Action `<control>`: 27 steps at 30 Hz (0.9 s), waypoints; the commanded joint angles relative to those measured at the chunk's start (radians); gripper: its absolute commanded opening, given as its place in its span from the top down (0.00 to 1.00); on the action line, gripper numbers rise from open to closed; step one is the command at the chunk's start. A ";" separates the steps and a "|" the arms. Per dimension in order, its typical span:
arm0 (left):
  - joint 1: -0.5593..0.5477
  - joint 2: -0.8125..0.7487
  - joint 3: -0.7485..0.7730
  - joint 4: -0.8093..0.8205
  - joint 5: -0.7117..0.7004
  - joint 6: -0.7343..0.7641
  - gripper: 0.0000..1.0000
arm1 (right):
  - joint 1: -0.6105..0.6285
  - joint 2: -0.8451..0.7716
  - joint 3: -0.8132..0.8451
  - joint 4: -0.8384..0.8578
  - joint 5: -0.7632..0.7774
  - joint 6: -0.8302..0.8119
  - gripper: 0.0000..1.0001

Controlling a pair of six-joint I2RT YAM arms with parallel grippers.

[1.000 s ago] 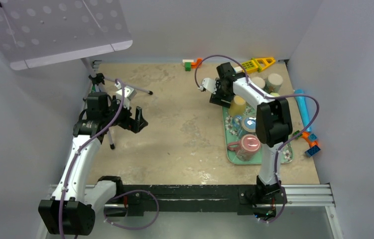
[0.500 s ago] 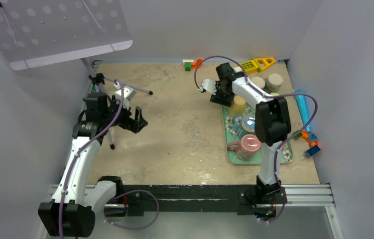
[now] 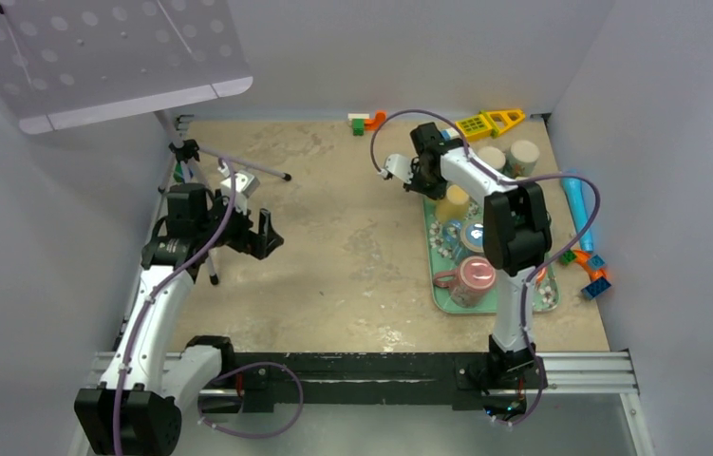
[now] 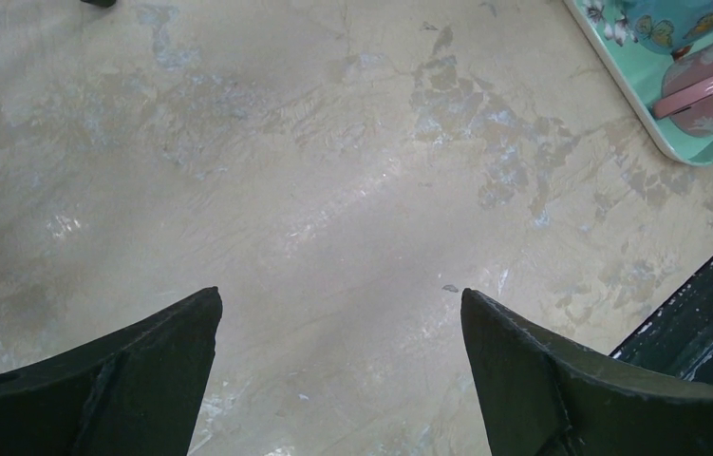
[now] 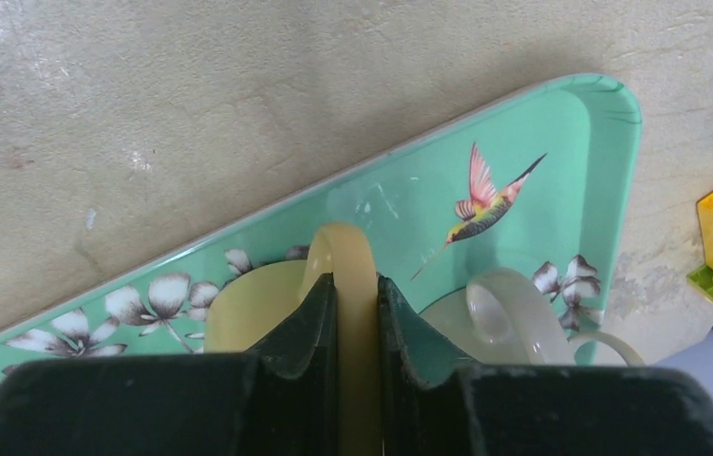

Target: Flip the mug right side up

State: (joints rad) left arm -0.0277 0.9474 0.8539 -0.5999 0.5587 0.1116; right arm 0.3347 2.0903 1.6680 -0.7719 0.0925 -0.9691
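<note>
Yellow mug (image 3: pixel 453 201) sits at the far end of the green tray (image 5: pixel 571 133), right side of the table (image 4: pixel 333 142). Right gripper (image 5: pixel 354 285) is clamped on its handle (image 5: pixel 347 249). Pink mug (image 3: pixel 474 278) is at the tray's near end. Left gripper (image 4: pixel 338 313): fingers apart, above bare table, well left.

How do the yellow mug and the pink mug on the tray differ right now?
The yellow mug is at the far end of the tray, the pink mug at its near end. The right gripper is shut on the yellow mug's handle; the pink mug's handle is free, pointing left. Both are on or over the same green floral tray.
</note>
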 commanded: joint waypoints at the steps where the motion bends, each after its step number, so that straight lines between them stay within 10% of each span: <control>1: 0.004 -0.070 0.004 0.050 0.080 -0.036 0.00 | 0.004 -0.140 0.039 0.015 0.018 0.055 1.00; 9: 0.004 -0.139 0.160 -0.161 0.314 0.063 0.01 | 0.005 -0.504 -0.078 0.208 -0.110 0.177 1.00; 15: 0.004 -0.079 0.391 -0.365 0.515 0.103 0.00 | 0.042 -0.777 -0.234 0.511 -0.494 0.456 1.00; 22: 0.005 -0.083 0.517 -0.285 0.618 -0.071 0.01 | 0.204 -1.007 -0.526 1.238 -0.697 0.975 1.00; 27: 0.003 -0.149 0.484 -0.104 0.646 -0.214 0.00 | 0.353 -0.983 -0.547 1.427 -0.704 1.097 1.00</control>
State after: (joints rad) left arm -0.0273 0.8459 1.3380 -0.8616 1.1252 0.0383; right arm 0.6052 1.1084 1.1095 0.2756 -0.5484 -0.0723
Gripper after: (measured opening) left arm 0.996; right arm 0.169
